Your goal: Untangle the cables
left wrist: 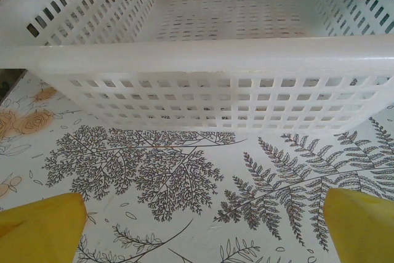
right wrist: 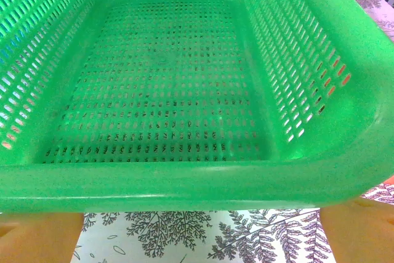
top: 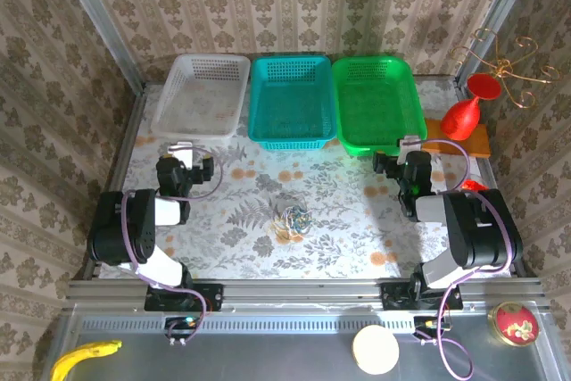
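Near the middle of the table (top: 357,229), between both arms, the cables (top: 293,218) lie in one small knot, so the left gripper (top: 186,156) and right gripper (top: 409,156), both spread wide and empty, facing the white basket (left wrist: 197,53) and green basket (right wrist: 184,183), should turn inward and each pinch a different strand.

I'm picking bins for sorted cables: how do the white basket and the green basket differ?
The white basket stands at the left end of the row, the green basket at the right end. The white basket's near wall has square holes; the green basket's walls have narrow slots. Both are empty perforated plastic baskets.
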`<control>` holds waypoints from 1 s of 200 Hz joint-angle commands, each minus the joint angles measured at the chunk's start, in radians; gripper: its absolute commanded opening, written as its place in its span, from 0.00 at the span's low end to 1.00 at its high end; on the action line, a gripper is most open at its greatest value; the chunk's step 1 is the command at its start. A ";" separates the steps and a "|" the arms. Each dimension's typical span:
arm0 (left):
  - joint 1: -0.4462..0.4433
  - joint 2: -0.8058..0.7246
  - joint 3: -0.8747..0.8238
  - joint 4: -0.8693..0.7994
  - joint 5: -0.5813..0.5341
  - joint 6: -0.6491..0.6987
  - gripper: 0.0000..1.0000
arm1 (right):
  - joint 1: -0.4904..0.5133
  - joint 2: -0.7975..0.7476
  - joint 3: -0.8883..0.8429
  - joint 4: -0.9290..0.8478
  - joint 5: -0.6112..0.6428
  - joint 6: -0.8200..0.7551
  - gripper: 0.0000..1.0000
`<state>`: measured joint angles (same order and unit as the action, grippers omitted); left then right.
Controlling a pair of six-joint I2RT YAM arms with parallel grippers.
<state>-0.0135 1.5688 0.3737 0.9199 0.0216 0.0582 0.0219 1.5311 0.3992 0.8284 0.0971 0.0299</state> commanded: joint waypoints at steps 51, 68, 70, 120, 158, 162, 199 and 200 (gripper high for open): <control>-0.003 -0.012 0.016 0.006 -0.009 0.021 1.00 | 0.002 -0.003 0.009 0.023 0.016 0.010 1.00; -0.002 -0.012 0.017 0.005 -0.007 0.022 1.00 | 0.002 -0.003 0.009 0.023 0.016 0.010 1.00; -0.002 -0.012 0.017 0.004 -0.008 0.022 1.00 | 0.001 -0.002 0.010 0.023 0.015 0.010 1.00; -0.003 -0.012 0.018 0.004 -0.010 0.019 1.00 | 0.001 -0.003 0.009 0.023 0.016 0.011 1.00; 0.001 -0.011 0.023 -0.004 -0.041 0.005 1.00 | -0.002 -0.002 0.012 0.018 0.007 0.013 1.00; 0.001 -0.012 0.022 -0.005 -0.040 0.004 1.00 | -0.003 -0.002 0.011 0.018 0.006 0.014 1.00; 0.005 -0.012 0.022 -0.004 -0.031 0.000 1.00 | -0.008 -0.002 0.011 0.018 -0.002 0.017 1.00; 0.006 -0.012 0.022 -0.004 -0.031 -0.001 1.00 | -0.008 -0.002 0.012 0.018 -0.003 0.018 1.00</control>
<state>-0.0135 1.5688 0.3737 0.9188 -0.0048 0.0578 0.0208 1.5311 0.3992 0.8280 0.0967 0.0330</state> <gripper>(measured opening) 0.999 0.999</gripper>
